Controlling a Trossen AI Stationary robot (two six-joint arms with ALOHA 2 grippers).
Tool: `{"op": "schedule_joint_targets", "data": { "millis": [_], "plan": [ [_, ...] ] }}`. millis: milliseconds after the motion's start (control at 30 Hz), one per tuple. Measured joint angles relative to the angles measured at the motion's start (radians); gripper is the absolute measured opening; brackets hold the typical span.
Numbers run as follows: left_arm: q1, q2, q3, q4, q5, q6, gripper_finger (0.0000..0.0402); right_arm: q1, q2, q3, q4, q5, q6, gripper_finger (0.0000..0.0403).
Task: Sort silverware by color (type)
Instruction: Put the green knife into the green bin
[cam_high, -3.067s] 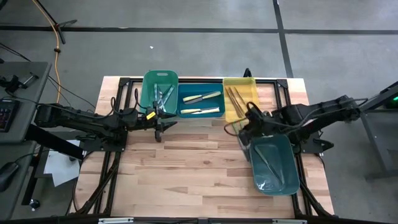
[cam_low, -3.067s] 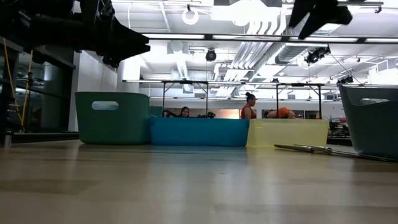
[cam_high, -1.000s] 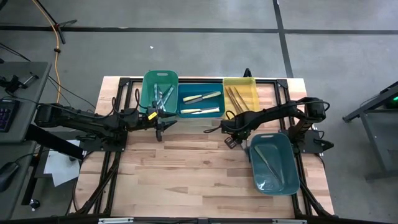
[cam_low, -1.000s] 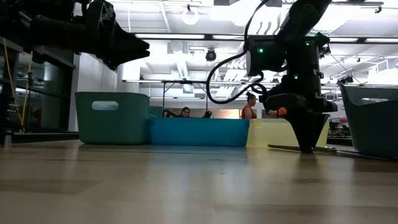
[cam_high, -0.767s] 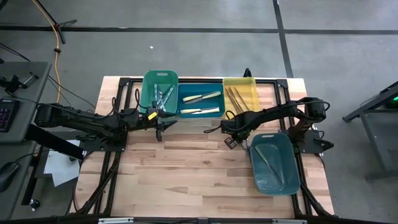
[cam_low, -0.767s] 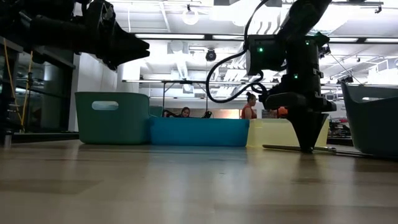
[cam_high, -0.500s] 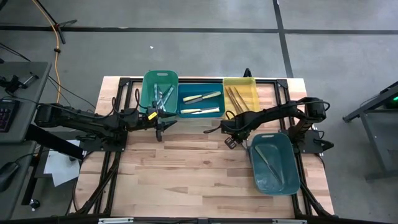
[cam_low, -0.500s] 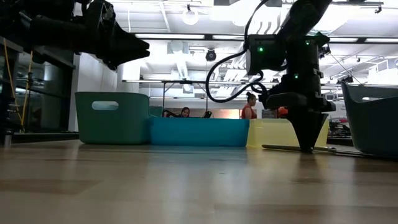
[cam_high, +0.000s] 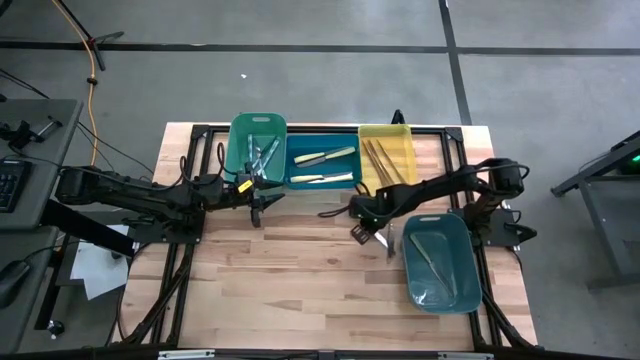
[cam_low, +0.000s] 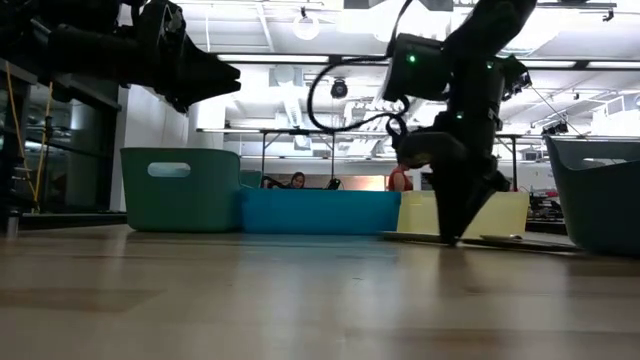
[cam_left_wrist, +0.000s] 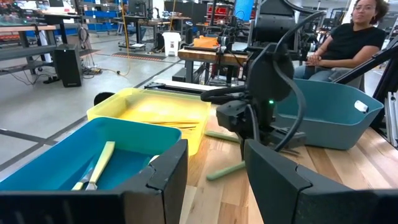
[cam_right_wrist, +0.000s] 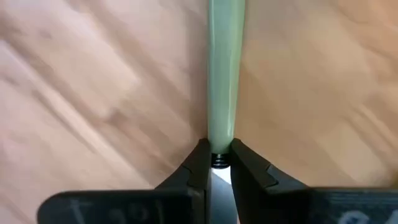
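Note:
My right gripper (cam_high: 364, 228) stands on the table's middle right, in front of the yellow bin (cam_high: 386, 160), pointing down and shut on a green-handled piece of silverware (cam_right_wrist: 221, 68). Its pale handle (cam_left_wrist: 224, 169) lies toward the far left. My left gripper (cam_high: 258, 207) waits open, above the table in front of the green bin (cam_high: 258, 146), with nothing between its fingers. More silverware lies in the green bin, in the blue bin (cam_high: 323, 166), in the yellow bin and in the teal bin (cam_high: 440, 264). My right gripper pinches the green-handled utensil between its two fingertips (cam_right_wrist: 198, 163), right where the green handle ends and the metal shank begins (cam_right_wrist: 217, 159). The fingers come from above, slanting, and lie across it. The utensil lies level at the tabletop (cam_low: 410, 237), its handle pointing away from the gripper.
Three bins stand side by side at the table's far edge: green, blue, yellow. The teal bin sits at the near right, close beside the right gripper. Bare wood spreads across the near and middle table (cam_high: 290, 270). A person (cam_left_wrist: 354, 34) sits beyond the table.
My right gripper has shifted a little toward the table's left and come down to the table. The green-handled utensil has slid along the table with it toward the left and turned about, away from the teal bin.

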Motion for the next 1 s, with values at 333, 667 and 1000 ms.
{"op": "schedule_joint_targets", "data": {
  "millis": [333, 667, 1000],
  "plan": [
    [0.000, 0.000, 0.000, 0.000, 0.000, 0.000, 0.0152, 0.037, 0.003, 0.000, 0.219, -0.042, 0.000, 0.0030],
    [0.000, 0.000, 0.000, 0.000, 0.000, 0.001, 0.0152, 0.054, 0.001, 0.001, 0.493, -0.044, -0.029, 0.0001],
    [0.000, 0.000, 0.000, 0.000, 0.000, 0.001, 0.0152, 0.063, -0.001, 0.002, 0.576, -0.099, -0.017, 0.0005]
  ]
}}
